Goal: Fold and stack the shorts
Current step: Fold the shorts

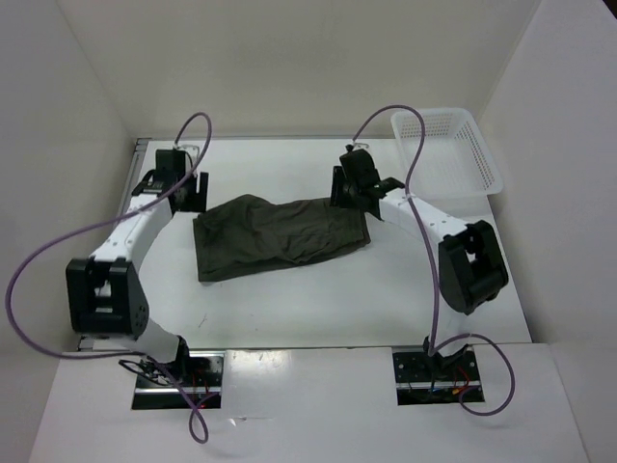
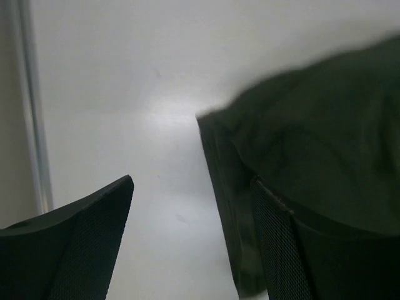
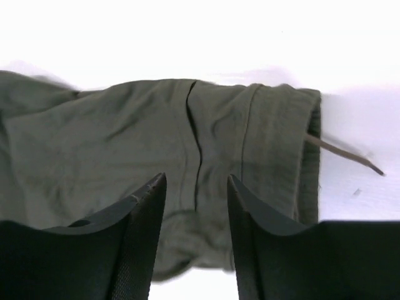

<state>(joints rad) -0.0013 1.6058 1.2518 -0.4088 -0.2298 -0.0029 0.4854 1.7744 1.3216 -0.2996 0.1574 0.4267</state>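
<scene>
Top external view showed the shorts (image 1: 280, 236) lying flat but rumpled on the white surface (image 1: 289, 309), their long side running left to right. The left arm (image 1: 125, 231) reached up so that its dark wrist end sat just beyond the shorts' far left corner. The right arm (image 1: 424, 217) bent inward, its wrist end over the shorts' right end. A white lattice basket (image 1: 448, 154) stood beyond and to the right of the shorts, well apart from them.

Left wrist view looked down past the left fingers (image 2: 81, 244), which were spread wide and pinched nothing. One finger hung over bare surface beside the shorts. The other was over the shorts' edge, where a blurred corner of dark green cloth filled the right side of the picture. Whether that finger touched the cloth could not be told.

Right wrist view had the right fingers (image 3: 134, 237) parted by a narrow gap, with nothing pinched between them. The shorts lay spread beneath them, a seam running down through the gap. The gathered waistband (image 3: 281, 144) formed the shorts' right end, and a thin drawstring (image 3: 344, 153) trailed from it onto the surface.
</scene>
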